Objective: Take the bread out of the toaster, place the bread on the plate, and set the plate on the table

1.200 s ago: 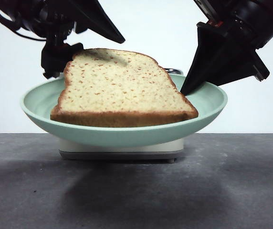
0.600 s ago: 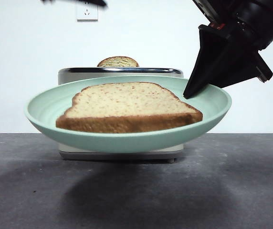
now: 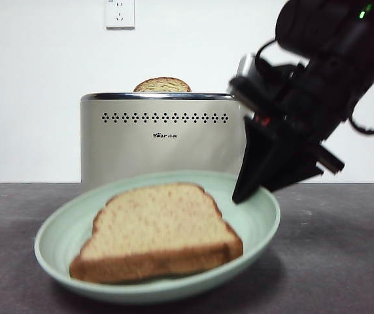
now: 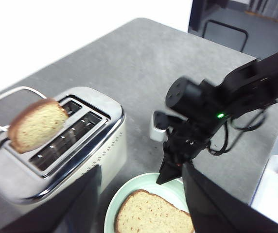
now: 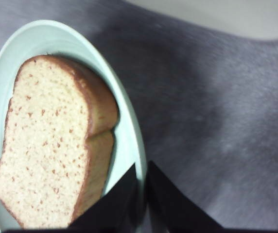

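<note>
Low front camera faces the toaster [image 3: 155, 137] closely; both wrist cameras look down on the plate [image 5: 129, 145].

We see our right gripper [image 3: 242, 194] reach down from the two o'clock corner of the front view, its black jaws pinched on the rim of the round pale mint-green plate [image 3: 262, 229]. Our left gripper [image 4: 141, 204] hangs high above, its two black jaws spread wide, holding nothing.
</note>
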Controlling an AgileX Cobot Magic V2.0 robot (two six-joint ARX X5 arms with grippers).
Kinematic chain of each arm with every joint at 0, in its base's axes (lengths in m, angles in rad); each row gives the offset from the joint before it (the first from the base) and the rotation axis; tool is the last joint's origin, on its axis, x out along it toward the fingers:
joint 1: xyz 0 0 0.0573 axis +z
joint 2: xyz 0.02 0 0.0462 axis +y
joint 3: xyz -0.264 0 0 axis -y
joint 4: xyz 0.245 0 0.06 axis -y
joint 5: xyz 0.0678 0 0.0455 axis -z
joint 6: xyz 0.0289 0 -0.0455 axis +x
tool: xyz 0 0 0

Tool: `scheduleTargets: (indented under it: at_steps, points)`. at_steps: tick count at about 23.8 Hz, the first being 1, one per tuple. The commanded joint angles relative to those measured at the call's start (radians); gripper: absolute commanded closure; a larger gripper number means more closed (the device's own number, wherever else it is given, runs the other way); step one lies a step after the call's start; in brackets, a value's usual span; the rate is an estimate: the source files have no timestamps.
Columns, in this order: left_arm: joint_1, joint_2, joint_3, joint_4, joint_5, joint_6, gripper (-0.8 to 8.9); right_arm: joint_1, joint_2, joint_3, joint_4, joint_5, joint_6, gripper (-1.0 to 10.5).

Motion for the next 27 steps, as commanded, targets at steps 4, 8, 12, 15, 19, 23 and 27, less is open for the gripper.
scheduleTargets:
  at_steps: [4,8,12,15,19,23,27]
  points:
    - [-0.007,-0.042,0.022,-0.044,-0.014,0.004,5.41,-0.016,0.104,0.011,0.038,0.028,0.014,9.4]
    - [-0.007,-0.05,0.022,-0.068,-0.014,0.004,5.41,-0.019,0.118,0.011,0.037,0.063,0.007,9.4]
    - [-0.007,-0.049,0.022,-0.094,-0.014,0.005,5.41,-0.019,0.117,0.011,0.033,0.076,0.002,8.7]
    - [-0.007,-0.048,0.022,-0.108,-0.014,0.005,5.41,-0.019,0.117,0.011,0.03,0.076,0.003,7.6]
    - [-0.007,-0.048,0.022,-0.116,-0.014,0.005,5.41,-0.019,0.102,0.011,0.022,0.076,0.006,7.3]
    - [-0.007,-0.048,0.022,-0.117,-0.014,0.006,5.41,-0.018,0.041,0.012,-0.016,0.076,0.006,7.3]
    - [-0.007,-0.047,0.022,-0.12,-0.014,0.009,5.41,-0.013,-0.077,0.012,-0.06,0.1,0.006,7.3]
